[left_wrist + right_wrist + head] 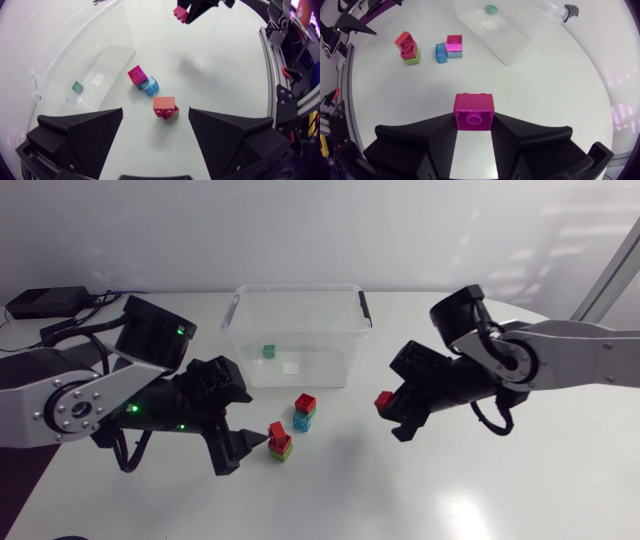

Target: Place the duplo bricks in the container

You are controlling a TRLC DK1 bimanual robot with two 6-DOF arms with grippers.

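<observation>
Bricks [305,412] are spread over the white counter [450,490], and one is held above it. At the left, the left gripper [155,112] is kept released and low over the counter, its fingers spread wide. A red-on-green stack [280,443] is seen between the fingertips and is touched by neither. Just right of the stack a cluster [142,80] is set: red over dark green, with a clear blue brick [150,86] touching its side. Behind these the clear container [352,330] is stood open, and a small green brick [269,350] is seen on its floor. At the right, a red brick [473,111] is grasped from both sides by the right gripper [473,127]. It is raised off the counter, to the right of the container and apart from it.
</observation>
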